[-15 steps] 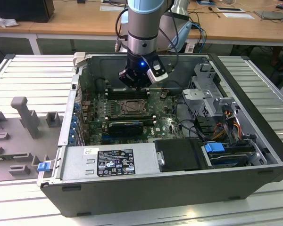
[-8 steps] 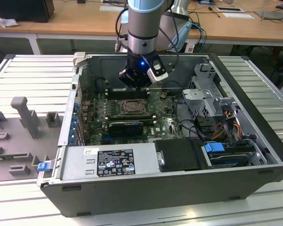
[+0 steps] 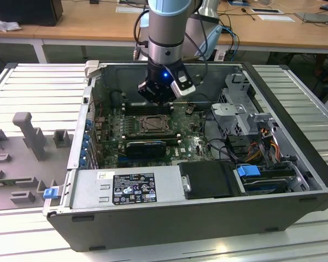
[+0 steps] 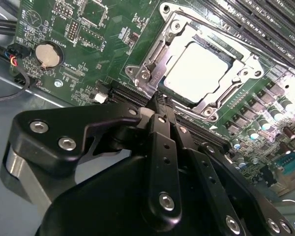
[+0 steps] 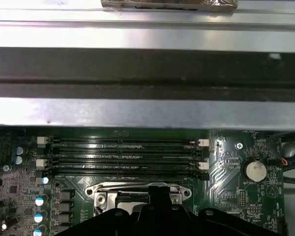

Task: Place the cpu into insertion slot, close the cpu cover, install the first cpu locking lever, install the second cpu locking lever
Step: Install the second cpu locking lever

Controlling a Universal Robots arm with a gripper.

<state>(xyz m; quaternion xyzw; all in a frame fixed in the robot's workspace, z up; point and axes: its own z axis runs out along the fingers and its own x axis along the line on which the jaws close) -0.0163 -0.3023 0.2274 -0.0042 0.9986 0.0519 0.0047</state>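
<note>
The cpu (image 4: 199,71) lies flat in the insertion slot (image 4: 137,69), its pale silver top showing through the window of the cpu cover (image 4: 214,101), which lies down over it. My gripper (image 4: 160,102) is shut with nothing between its fingers, and the tips are right at the socket's edge, at the side next to a long black slot. In the exterior view the gripper (image 3: 158,101) hangs inside the open computer case just behind the insertion slot (image 3: 152,124). In the first wrist view the gripper (image 5: 158,189) overlaps the socket frame (image 5: 103,194).
Long black memory slots (image 5: 123,157) run beside the socket. A coin battery (image 4: 45,55) sits on the green board. The case holds a power supply (image 3: 134,188), a drive cage (image 3: 246,117) and cables (image 3: 265,144). Grey fixtures (image 3: 30,134) stand on the table at the exterior view's left.
</note>
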